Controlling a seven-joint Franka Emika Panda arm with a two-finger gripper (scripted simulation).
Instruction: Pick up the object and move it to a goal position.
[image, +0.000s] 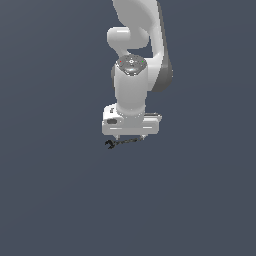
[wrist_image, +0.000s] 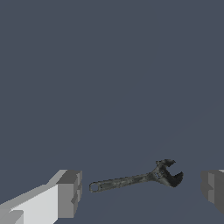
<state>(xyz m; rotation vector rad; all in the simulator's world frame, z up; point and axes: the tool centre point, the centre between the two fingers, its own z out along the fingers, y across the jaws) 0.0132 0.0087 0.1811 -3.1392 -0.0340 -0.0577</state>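
A flat, featureless slate-blue table (image: 60, 190) fills both views. The white jointed robot arm (image: 132, 85) reaches straight down over it, ending in a white boxy end effector (image: 130, 137) whose grey fingers (wrist_image: 70, 194) are spread wide apart, holding nothing. Between them lies the small, thin, dark grey-black wrench-like tool with a forked jaw end (wrist_image: 138, 178), touching neither finger. In the exterior view it lies directly beneath the end effector, its forked end toward the exterior view's left.
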